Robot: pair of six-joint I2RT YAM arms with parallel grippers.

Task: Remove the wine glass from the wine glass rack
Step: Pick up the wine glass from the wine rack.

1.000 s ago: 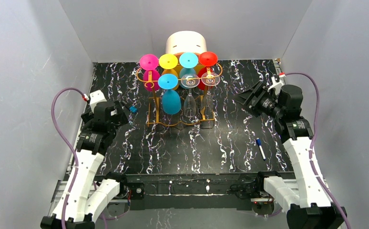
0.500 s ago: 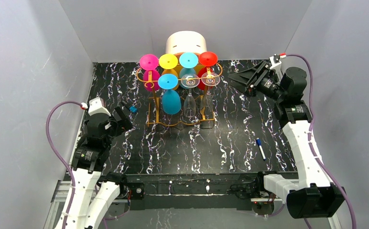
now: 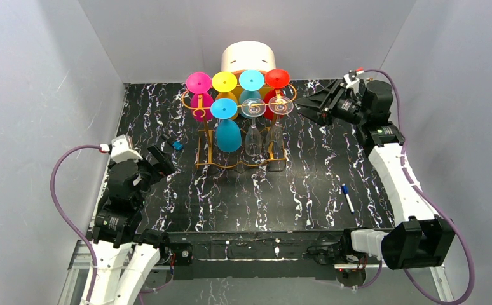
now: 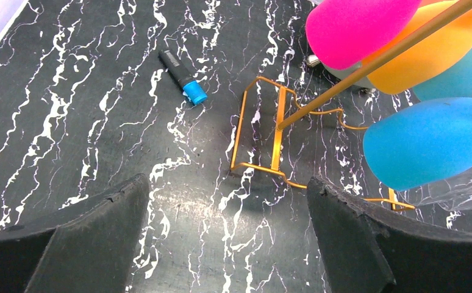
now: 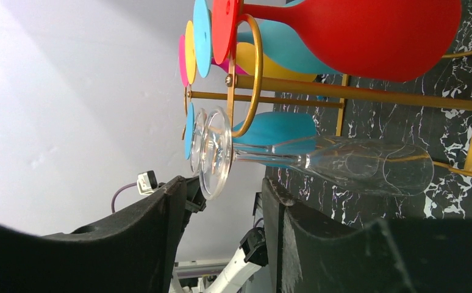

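Observation:
The orange-gold wine glass rack [image 3: 200, 136] stands at the back middle of the table with coloured and clear glasses hanging upside down. The rightmost clear wine glass [image 3: 281, 105] hangs at the front right of the rack. My right gripper [image 3: 302, 105] is open just to its right at foot height. In the right wrist view that glass's foot [image 5: 215, 152] sits at my right gripper's [image 5: 224, 186] fingertips, its bowl [image 5: 368, 165] farther in; no finger touches it. My left gripper [image 4: 227, 183] is open and holds nothing, high over the table left of the rack base [image 4: 264, 134].
A white round box [image 3: 248, 58] stands behind the rack. A blue-capped marker [image 3: 177, 145] lies left of the rack and a pen [image 3: 347, 197] lies at the right front. A second clear glass [image 3: 253, 108] and a blue one [image 3: 229, 133] hang beside the rightmost. Grey walls enclose the table.
My right arm has risen and swung left to the rack's right end, its jaws narrowing. My left arm has risen a little, still open.

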